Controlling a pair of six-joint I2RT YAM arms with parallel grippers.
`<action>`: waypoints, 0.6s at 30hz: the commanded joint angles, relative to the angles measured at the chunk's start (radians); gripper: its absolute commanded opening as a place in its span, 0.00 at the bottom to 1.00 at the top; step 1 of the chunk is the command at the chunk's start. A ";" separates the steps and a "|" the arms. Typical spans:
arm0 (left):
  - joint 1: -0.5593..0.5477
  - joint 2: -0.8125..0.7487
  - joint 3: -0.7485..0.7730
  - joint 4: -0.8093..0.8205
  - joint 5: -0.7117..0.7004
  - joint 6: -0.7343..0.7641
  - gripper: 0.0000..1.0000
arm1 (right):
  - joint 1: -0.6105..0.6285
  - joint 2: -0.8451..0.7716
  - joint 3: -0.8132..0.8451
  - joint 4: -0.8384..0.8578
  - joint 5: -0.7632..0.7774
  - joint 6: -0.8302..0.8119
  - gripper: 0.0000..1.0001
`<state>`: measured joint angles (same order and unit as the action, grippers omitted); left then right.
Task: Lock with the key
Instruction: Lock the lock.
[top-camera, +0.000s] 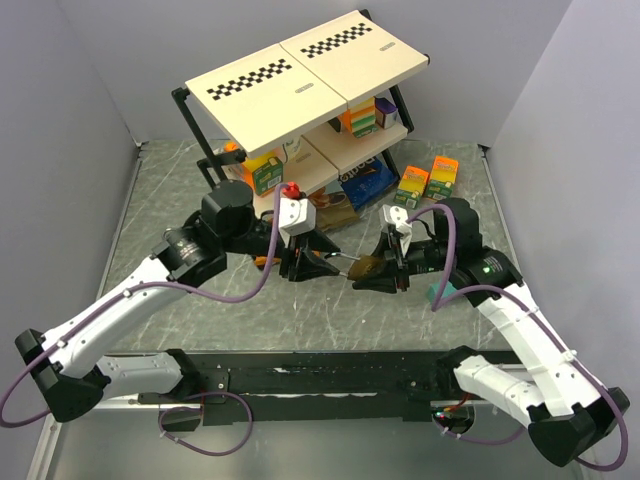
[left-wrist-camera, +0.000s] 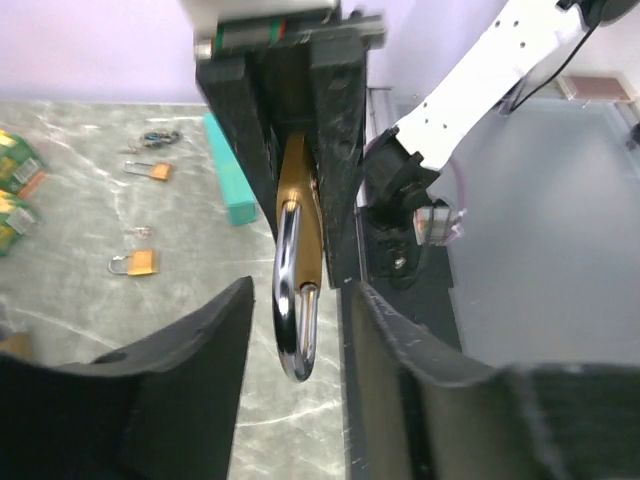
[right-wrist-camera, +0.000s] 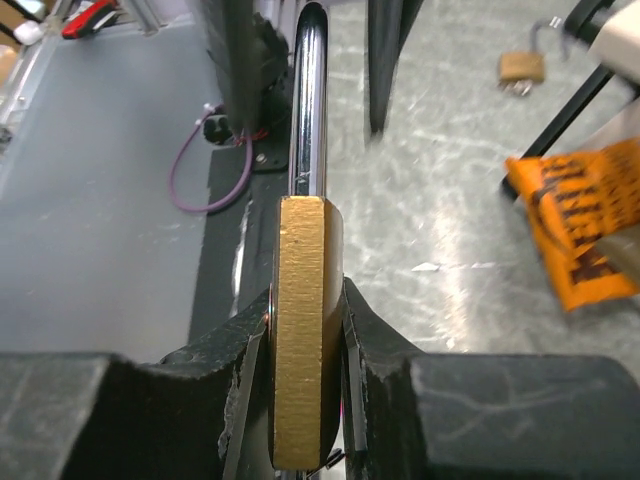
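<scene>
The right claw (right-wrist-camera: 303, 312) clamps the flat brass padlock (right-wrist-camera: 300, 400); the left claw (left-wrist-camera: 300, 297) stands wide, flanking its curved silver steel shackle (left-wrist-camera: 287, 335) without touching.

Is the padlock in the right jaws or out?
In. The right gripper has its jaws closed on both faces of the brass padlock; its shackle sticks out toward the open left gripper.
</scene>
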<state>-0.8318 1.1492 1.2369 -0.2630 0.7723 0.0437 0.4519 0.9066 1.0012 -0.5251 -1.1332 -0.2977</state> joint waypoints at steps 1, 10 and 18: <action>0.003 0.006 0.107 -0.202 -0.024 0.182 0.52 | 0.007 -0.003 0.079 0.002 -0.031 -0.008 0.00; 0.005 0.010 0.095 -0.229 -0.057 0.143 0.47 | 0.005 0.000 0.082 0.019 -0.039 0.019 0.00; 0.005 0.079 0.133 -0.243 -0.005 0.136 0.36 | 0.010 0.008 0.096 0.020 -0.046 0.023 0.00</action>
<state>-0.8299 1.1957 1.3293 -0.4976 0.7261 0.1799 0.4522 0.9211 1.0149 -0.5770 -1.1191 -0.2806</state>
